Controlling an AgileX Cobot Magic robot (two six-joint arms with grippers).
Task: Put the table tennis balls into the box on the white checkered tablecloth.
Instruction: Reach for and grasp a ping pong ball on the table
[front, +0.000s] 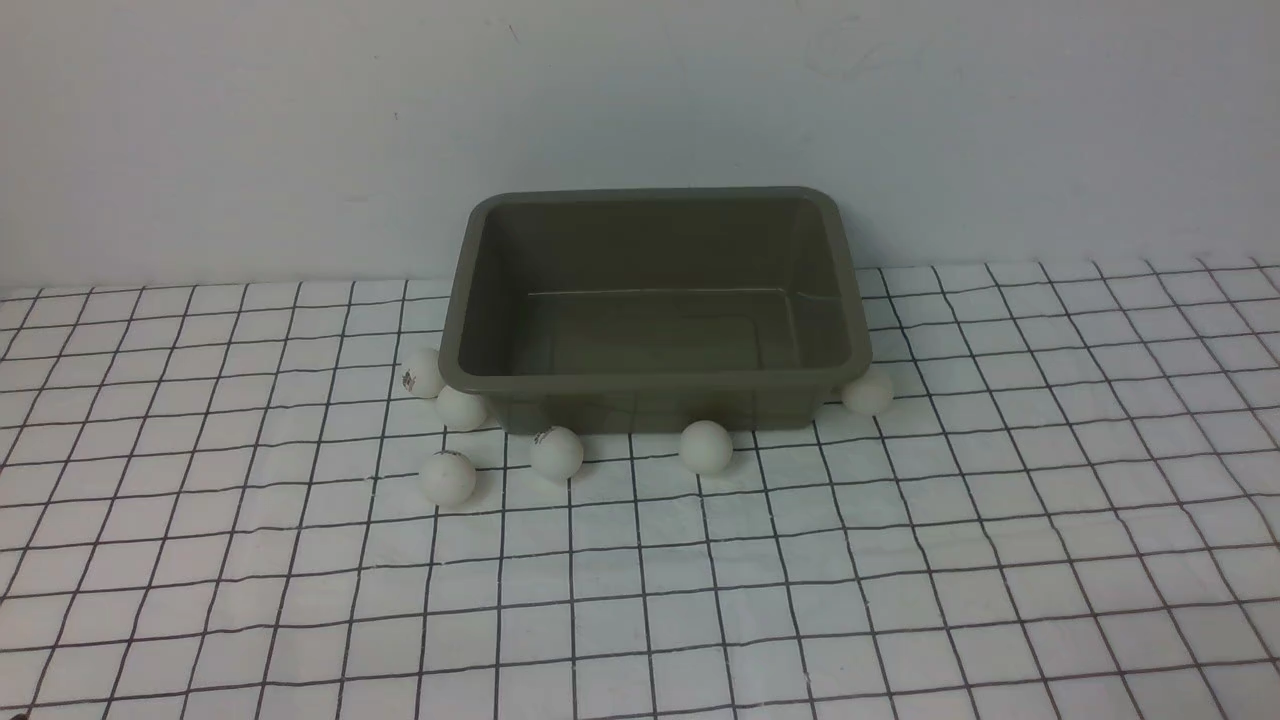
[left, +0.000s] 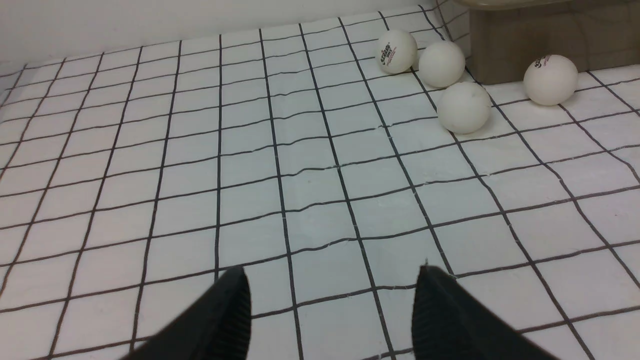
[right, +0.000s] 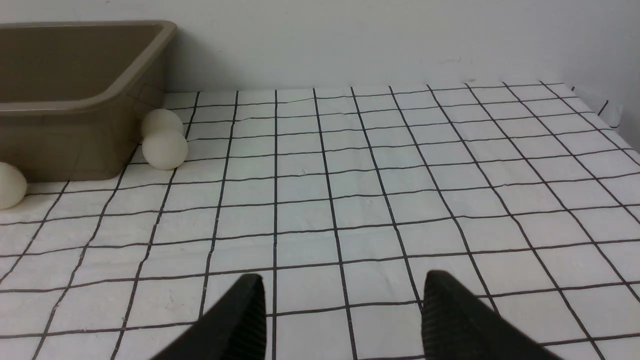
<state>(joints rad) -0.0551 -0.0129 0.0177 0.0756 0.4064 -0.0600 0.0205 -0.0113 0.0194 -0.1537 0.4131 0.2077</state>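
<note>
Front view: the box (front: 660, 381) stands on the white checkered tablecloth (front: 900, 560), with six table tennis balls (front: 556, 452) outside it along its near wall and corners.

Left wrist view: the left gripper (left: 330, 280) hangs with jaws apart, gripping nothing, well short of four balls.

Right wrist view: the right gripper (right: 342, 285) also has its jaws apart, with three balls beside the box.

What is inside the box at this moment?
Nothing shows inside the box: its floor is bare in the front view. The near wall hides a strip of floor just behind it. The table tennis balls in view lie outside, on the white checkered tablecloth.
</note>
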